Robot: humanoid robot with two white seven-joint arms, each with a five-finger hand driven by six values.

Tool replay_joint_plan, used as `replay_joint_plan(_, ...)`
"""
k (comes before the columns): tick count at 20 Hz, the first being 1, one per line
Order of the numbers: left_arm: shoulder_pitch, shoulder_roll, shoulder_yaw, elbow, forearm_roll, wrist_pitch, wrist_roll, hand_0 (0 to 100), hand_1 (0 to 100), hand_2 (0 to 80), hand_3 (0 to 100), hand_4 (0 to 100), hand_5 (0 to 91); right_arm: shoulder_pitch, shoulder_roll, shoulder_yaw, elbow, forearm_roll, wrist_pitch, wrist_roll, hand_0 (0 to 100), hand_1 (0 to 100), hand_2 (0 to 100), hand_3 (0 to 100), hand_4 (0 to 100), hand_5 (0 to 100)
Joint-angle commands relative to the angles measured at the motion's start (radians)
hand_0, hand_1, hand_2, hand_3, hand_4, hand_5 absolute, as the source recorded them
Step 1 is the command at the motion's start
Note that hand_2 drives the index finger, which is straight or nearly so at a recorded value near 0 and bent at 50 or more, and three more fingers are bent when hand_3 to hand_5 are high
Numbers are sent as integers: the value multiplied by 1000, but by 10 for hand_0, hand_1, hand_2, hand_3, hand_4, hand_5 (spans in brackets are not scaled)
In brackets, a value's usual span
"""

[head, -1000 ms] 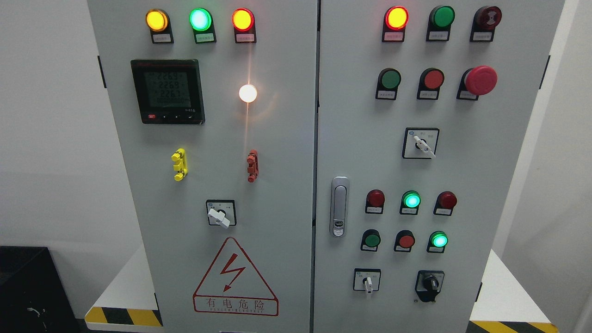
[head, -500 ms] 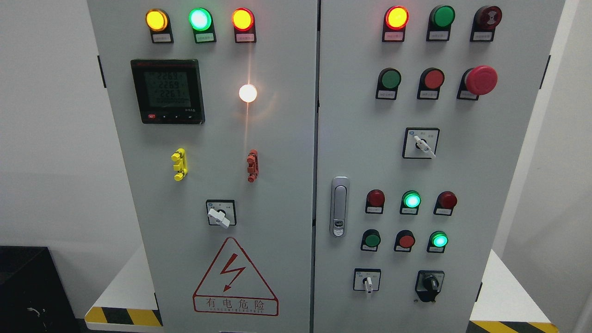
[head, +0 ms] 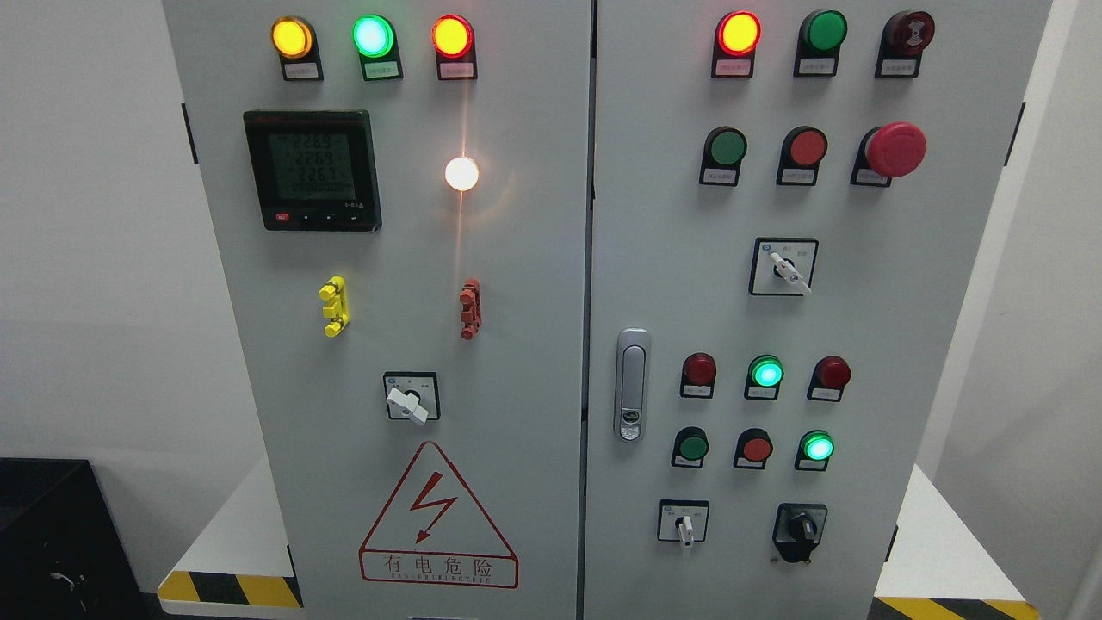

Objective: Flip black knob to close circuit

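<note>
A grey electrical cabinet with two doors fills the head view. The black knob [head: 801, 527] is a rotary switch at the lower right of the right door [head: 861, 327], its handle standing roughly upright. Left of it is a small white selector switch [head: 684, 523]. Neither of my hands nor any arm shows in the view.
The right door carries red and green lamps, push buttons, a red mushroom stop button [head: 895, 149], a white selector [head: 785, 267] and a chrome door handle [head: 632, 384]. The left door has a meter [head: 312, 170], lamps and a white selector [head: 408, 400]. A black box [head: 52, 542] stands lower left.
Only the meter's digits flicker; nothing else has moved.
</note>
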Motion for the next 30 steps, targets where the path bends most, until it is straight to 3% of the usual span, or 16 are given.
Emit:
replay_joint_plan(1, 23, 0, 0, -31, 1, 1, 0, 120, 556, 0, 0, 0, 0, -31, 1, -15, -6, 2, 7, 8, 0, 0, 883, 1000, 917, 946)
replay_joint_plan(15, 23, 0, 0, -31, -1, 1, 0, 120, 556, 0, 0, 0, 0, -115, 1, -30, 30, 3, 30, 22, 0, 0, 884, 1000, 917, 945)
replay_joint_plan(18, 23, 0, 0, -31, -1, 1, 0, 120, 556, 0, 0, 0, 0, -129, 1, -34, 32, 3, 33, 45, 0, 0, 883, 1000, 917, 945)
replay_joint_plan(30, 23, 0, 0, -31, -1, 1, 0, 120, 556, 0, 0, 0, 0, -161, -1, -37, 46, 2, 42, 48, 0, 0, 884, 1000, 917, 946)
